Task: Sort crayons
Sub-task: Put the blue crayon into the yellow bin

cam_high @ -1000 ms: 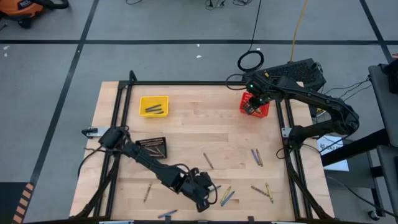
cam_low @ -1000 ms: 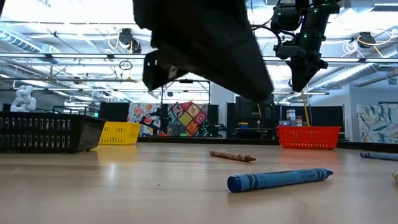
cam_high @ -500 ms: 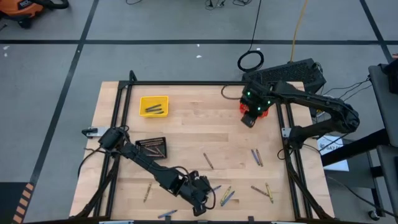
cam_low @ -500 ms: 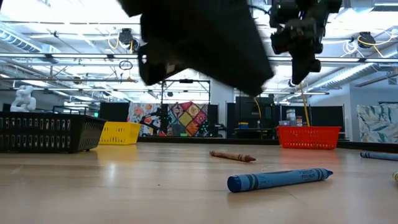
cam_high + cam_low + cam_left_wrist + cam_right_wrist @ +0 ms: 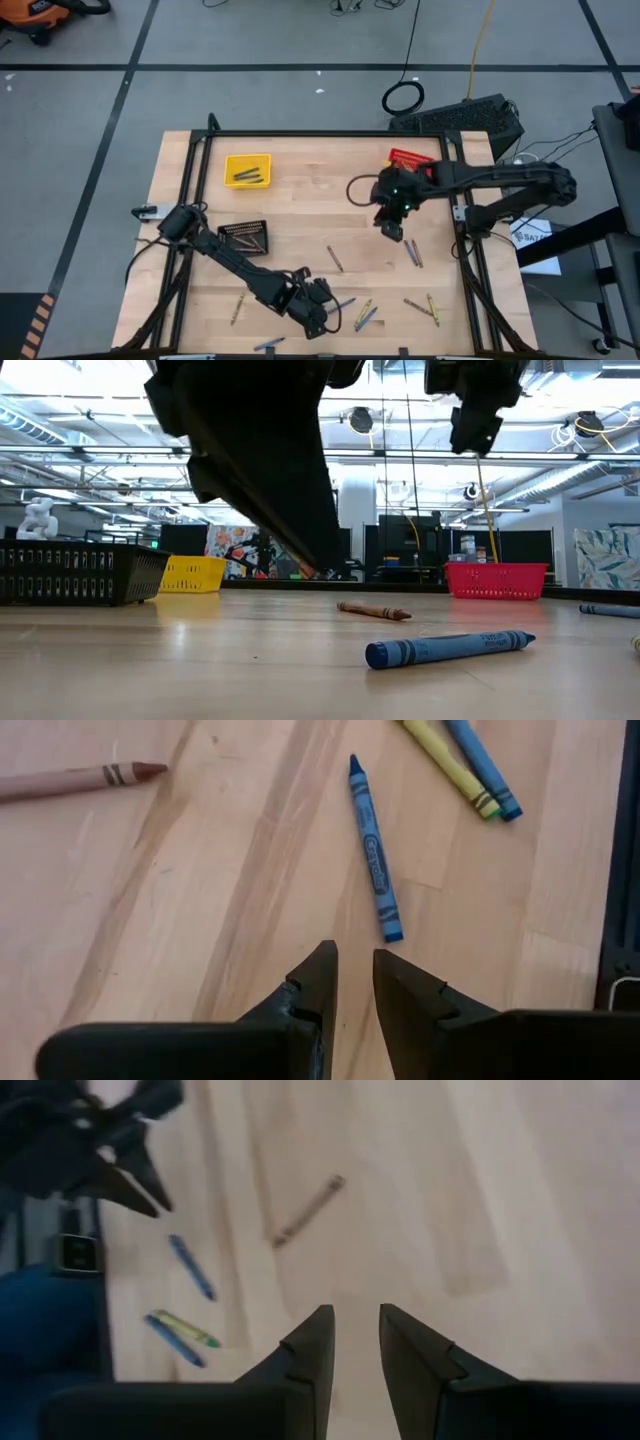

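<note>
**Blue crayon next: lining up the left gripper for a clean pick**

Blue paper-wrapped wax crayon (image 5: 372, 848) is lying flat on the pale wooden table (image 5: 300, 215), near the front edge, just ahead of the left gripper (image 5: 355, 982). Judging by the wrist view, this is the stick being lined up. To do it well, the fingers should be straddling the crayon across its width at mid-length, coming straight down so the tips are not nudging it into a roll. A yellow-green crayon (image 5: 448, 765) and another blue one (image 5: 483, 767) are lying side by side a little farther on, well apart from the target; a brown crayon (image 5: 75, 780) is lying off to the other side.

Left gripper fingers are standing slightly apart with nothing between them. That arm is reaching low and long from the table's left side toward the front centre, its wrist tilted down at the wood.

Right gripper (image 5: 391, 229) is hovering over the table's right-centre, near the red mesh basket (image 5: 409, 160), jaws a small gap apart and apparently empty, though the blur in its wrist view is making that less certain. More crayons are lying scattered along the front right.
</note>
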Controlling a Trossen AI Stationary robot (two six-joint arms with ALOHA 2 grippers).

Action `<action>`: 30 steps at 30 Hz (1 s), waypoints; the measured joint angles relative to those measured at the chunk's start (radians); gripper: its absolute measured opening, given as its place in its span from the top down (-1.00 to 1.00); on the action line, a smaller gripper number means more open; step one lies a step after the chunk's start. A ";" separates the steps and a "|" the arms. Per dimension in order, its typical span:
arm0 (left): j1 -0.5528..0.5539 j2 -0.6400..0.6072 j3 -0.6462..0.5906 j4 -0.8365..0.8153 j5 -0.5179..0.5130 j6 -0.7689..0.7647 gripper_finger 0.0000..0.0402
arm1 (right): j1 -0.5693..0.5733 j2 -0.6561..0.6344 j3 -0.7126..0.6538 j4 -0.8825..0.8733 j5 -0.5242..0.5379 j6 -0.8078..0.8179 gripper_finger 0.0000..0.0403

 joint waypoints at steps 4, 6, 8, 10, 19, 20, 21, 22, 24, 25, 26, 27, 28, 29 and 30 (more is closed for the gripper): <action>-0.007 -0.052 0.000 -0.049 -0.014 0.002 0.64 | 0.050 0.042 0.000 0.151 -0.049 0.037 0.65; -0.015 -0.094 0.000 -0.119 -0.049 0.002 0.64 | 0.067 0.078 0.000 0.232 -0.051 0.059 0.65; -0.029 -0.143 0.000 -0.186 -0.098 0.000 0.64 | 0.077 0.116 0.000 0.283 -0.049 0.085 0.65; -0.045 -0.186 0.001 -0.245 -0.145 -0.006 0.64 | 0.092 0.162 0.000 0.276 -0.044 0.094 0.65; -0.089 -0.246 0.001 -0.309 -0.203 -0.006 0.64 | 0.247 0.316 -0.001 0.256 0.076 -0.045 0.53; -0.090 -0.246 0.001 -0.320 -0.203 -0.007 0.64 | 0.266 0.328 -0.001 0.264 0.088 -0.056 0.49; -0.091 -0.245 0.001 -0.329 -0.203 -0.007 0.64 | 0.286 0.339 -0.001 0.279 0.092 -0.067 0.46; -0.091 -0.245 0.001 -0.335 -0.203 -0.007 0.64 | 0.303 0.348 -0.001 0.291 0.098 -0.074 0.42; -0.091 -0.245 0.001 -0.341 -0.214 -0.007 0.64 | 0.335 0.369 -0.001 0.317 0.116 -0.077 0.35; -0.091 -0.245 0.001 -0.344 -0.223 -0.007 0.64 | 0.350 0.379 -0.001 0.341 0.125 -0.072 0.33; -0.091 -0.245 0.001 -0.348 -0.232 -0.006 0.64 | 0.366 0.389 -0.001 0.364 0.141 -0.058 0.31; -0.091 -0.245 0.001 -0.350 -0.242 -0.007 0.64 | 0.381 0.400 -0.001 0.386 0.154 -0.039 0.30; -0.090 -0.245 0.001 -0.352 -0.250 -0.007 0.64 | 0.395 0.410 -0.001 0.415 0.168 -0.020 0.29; -0.090 -0.245 0.001 -0.355 -0.255 -0.007 0.64 | 0.411 0.421 -0.001 0.445 0.187 -0.006 0.28; -0.090 -0.245 0.001 -0.357 -0.256 -0.008 0.64 | 0.426 0.432 0.000 0.470 0.198 0.003 0.28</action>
